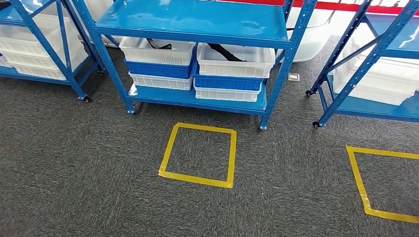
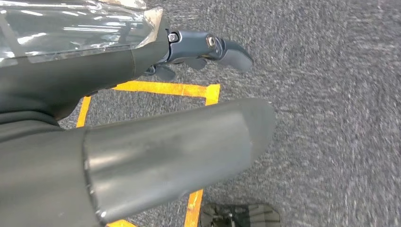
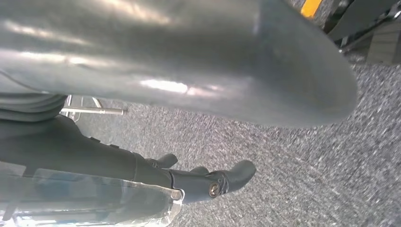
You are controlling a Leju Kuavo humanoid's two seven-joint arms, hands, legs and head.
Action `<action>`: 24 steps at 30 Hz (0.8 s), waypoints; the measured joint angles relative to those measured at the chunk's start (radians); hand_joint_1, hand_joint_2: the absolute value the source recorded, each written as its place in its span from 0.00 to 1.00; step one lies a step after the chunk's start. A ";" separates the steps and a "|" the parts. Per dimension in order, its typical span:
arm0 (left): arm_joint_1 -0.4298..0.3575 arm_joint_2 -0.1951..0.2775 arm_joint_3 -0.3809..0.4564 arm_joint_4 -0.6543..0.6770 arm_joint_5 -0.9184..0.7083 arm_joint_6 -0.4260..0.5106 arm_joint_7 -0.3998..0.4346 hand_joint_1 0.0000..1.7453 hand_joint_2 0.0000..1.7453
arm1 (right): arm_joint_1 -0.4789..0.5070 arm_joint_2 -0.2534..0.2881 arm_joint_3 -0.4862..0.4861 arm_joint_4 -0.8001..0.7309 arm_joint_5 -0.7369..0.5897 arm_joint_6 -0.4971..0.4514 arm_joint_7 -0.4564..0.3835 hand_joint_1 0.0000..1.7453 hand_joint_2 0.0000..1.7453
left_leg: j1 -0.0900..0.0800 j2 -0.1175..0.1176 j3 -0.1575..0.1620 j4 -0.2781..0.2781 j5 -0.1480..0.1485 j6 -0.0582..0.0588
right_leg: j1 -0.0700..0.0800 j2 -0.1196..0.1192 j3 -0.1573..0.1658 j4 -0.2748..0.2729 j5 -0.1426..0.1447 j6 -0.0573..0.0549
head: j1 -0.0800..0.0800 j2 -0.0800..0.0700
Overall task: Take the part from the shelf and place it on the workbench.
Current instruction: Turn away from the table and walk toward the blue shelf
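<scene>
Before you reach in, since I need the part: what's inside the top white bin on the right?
A dark strap-like part lies inside the top white bin; the shelf board above hides its far end.

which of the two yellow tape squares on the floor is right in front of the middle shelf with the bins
The fully visible yellow tape square on the grey carpet, directly before the blue metal shelf holding white and blue bins. The other square lies further right, cut off by the picture's edge.

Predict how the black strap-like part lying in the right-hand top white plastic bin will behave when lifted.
The black strap-like part looks thin and draped across the white plastic bin, so it is probably floppy and light. It may sag or snag on the rim.
</scene>
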 joint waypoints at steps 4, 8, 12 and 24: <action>0.001 -0.001 0.000 0.000 0.002 0.004 -0.003 0.00 0.00 | -0.001 0.002 0.000 0.000 0.003 -0.001 0.003 0.00 0.00 | -0.001 -0.001 0.033 -0.014 -0.005 0.035 | 0.000 -0.004 -0.023 0.076 -0.038 0.008 | 0.003 0.000; 0.001 -0.001 0.001 0.000 0.002 0.006 -0.006 0.00 0.00 | 0.000 0.001 0.000 0.000 0.004 -0.002 0.002 0.00 0.00 | -0.013 -0.002 0.052 -0.013 -0.025 0.045 | 0.003 -0.006 -0.152 0.275 -0.113 0.006 | 0.004 0.000; 0.003 -0.005 0.002 0.001 0.002 0.006 -0.009 0.00 0.00 | 0.006 -0.001 0.000 0.000 0.004 -0.004 0.003 0.00 0.00 | -0.023 -0.003 0.086 -0.015 -0.052 0.043 | 0.017 -0.010 -0.097 0.071 0.019 0.013 | 0.002 0.000; 0.001 -0.005 0.012 0.001 0.001 0.007 -0.012 0.00 0.00 | 0.004 0.001 0.000 0.001 0.007 -0.009 0.004 0.00 0.00 | 0.006 -0.001 -0.123 0.306 -0.137 -0.018 | -0.006 -0.010 -0.011 -0.031 0.029 -0.047 | -0.008 0.000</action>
